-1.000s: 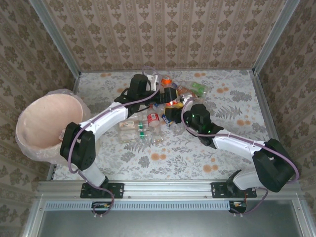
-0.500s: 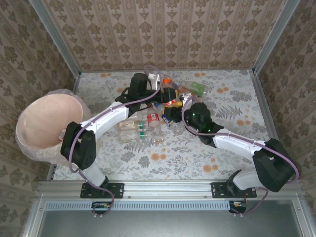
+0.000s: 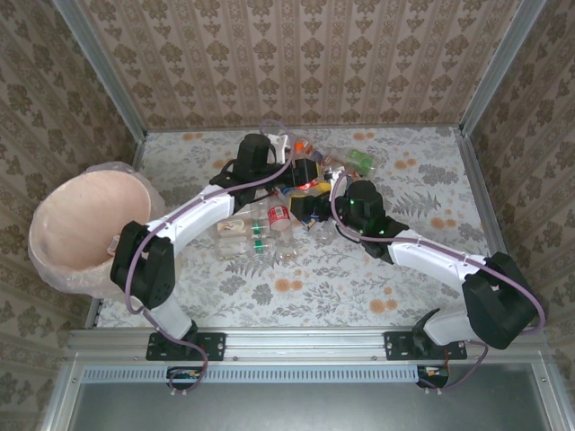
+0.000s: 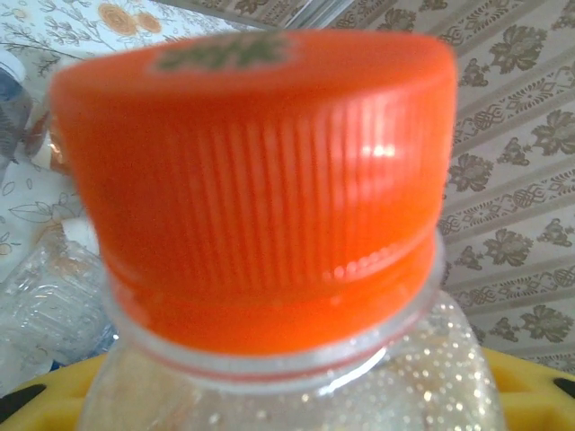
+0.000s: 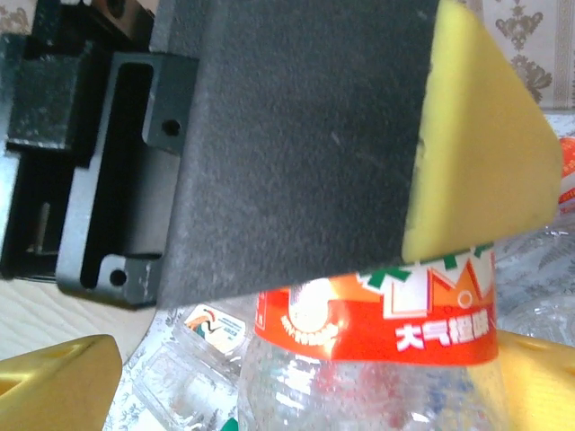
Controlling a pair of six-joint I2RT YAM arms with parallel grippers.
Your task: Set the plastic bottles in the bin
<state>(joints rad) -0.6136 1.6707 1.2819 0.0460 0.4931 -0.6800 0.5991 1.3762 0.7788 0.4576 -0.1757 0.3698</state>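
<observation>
My left gripper (image 3: 304,165) is shut on a clear plastic bottle (image 4: 269,162) with an orange cap, over the pile at the back of the table. The neck sits between its yellow fingertips (image 4: 535,382). My right gripper (image 3: 313,205) is open just in front. The same bottle's orange label (image 5: 377,314) lies between the right gripper's (image 5: 296,386) spread yellow fingertips (image 5: 54,386); the left gripper's black padded finger (image 5: 296,135) presses on it from above. Several more plastic bottles (image 3: 269,220) lie around both grippers. The pale pink bin (image 3: 40,215) stands at the far left, off the table's edge.
A green-tinted bottle (image 3: 360,162) and clear ones lie at the pile's back right. A crushed clear bottle (image 5: 189,359) lies under the right gripper. Metal rails and patterned walls close in the table (image 3: 422,251), whose right half and front are bare.
My left gripper has closed on the orange-capped bottle. My right gripper has opened wide around the same bottle. Both arms have barely shifted.
</observation>
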